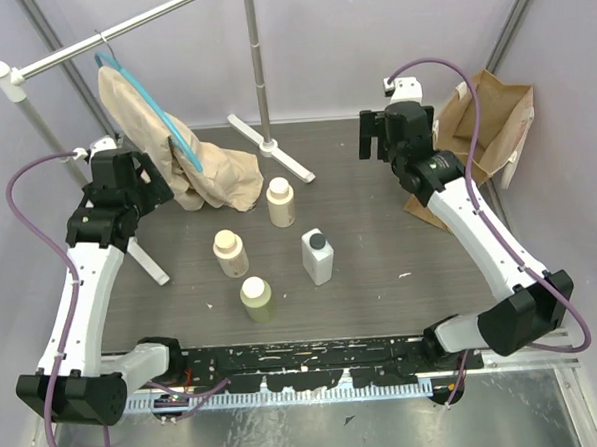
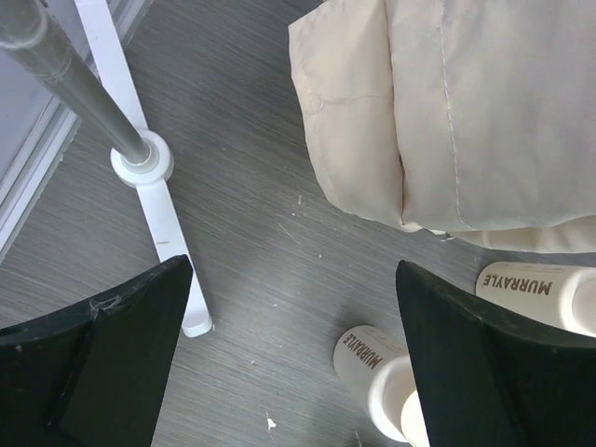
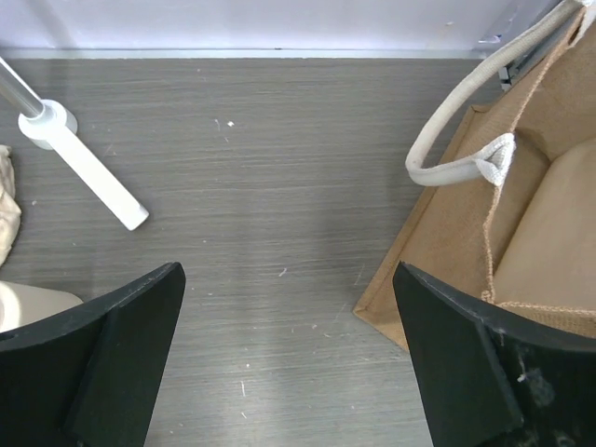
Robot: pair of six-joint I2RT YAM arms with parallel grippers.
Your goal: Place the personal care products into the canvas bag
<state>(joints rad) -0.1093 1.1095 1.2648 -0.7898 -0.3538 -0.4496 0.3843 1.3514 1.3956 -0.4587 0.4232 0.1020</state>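
Note:
Four personal care products stand upright mid-table: a cream round bottle point(image 1: 280, 202), a second cream one point(image 1: 230, 253), a yellowish one point(image 1: 257, 299) and a white rectangular bottle with a dark cap point(image 1: 318, 256). The tan canvas bag point(image 1: 489, 123) with pale handles stands at the far right. My left gripper point(image 1: 164, 186) hovers open at the left by the hanging cloth; its wrist view shows two cream bottles point(image 2: 377, 365) point(image 2: 535, 291) by the right finger. My right gripper point(image 1: 376, 141) hangs open just left of the canvas bag point(image 3: 521, 214), nothing between its fingers point(image 3: 121, 345).
A beige cloth point(image 1: 190, 154) on a blue hanger hangs from a white rail at the back left and drapes onto the table. The rack's white feet point(image 1: 272, 147) point(image 1: 148, 261) rest on the table. Purple cables loop from both arms.

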